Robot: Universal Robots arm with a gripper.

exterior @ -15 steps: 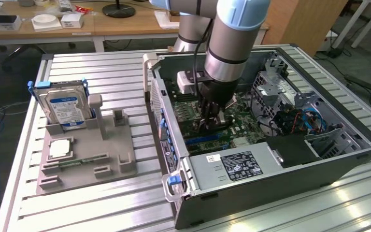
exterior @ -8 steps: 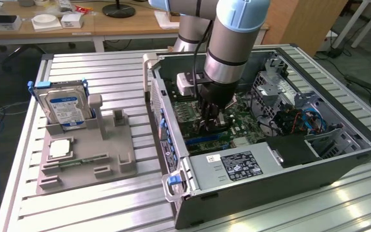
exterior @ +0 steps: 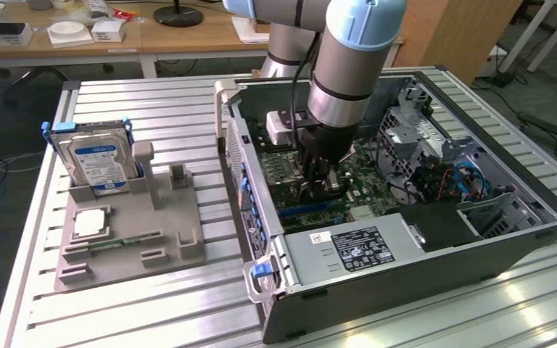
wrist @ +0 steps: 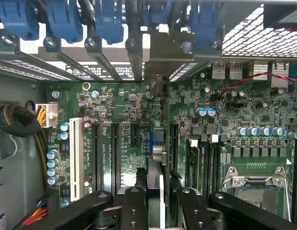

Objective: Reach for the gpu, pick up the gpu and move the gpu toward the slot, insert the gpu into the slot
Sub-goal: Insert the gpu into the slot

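Note:
My gripper reaches straight down into the open computer case over the green motherboard. It is shut on the gpu, a dark card held on edge between the fingers. In the wrist view the gpu appears as a thin upright edge running away from my gripper, and its metal end bracket meets the case's rear wall. The black fingers press on both sides of the card. The card stands along the blue slot, and whether it is seated I cannot tell.
Black expansion slots and a white one lie beside the card, with the processor socket on the other side. A cable bundle hangs near the case wall. Outside, a grey fixture holds a hard drive.

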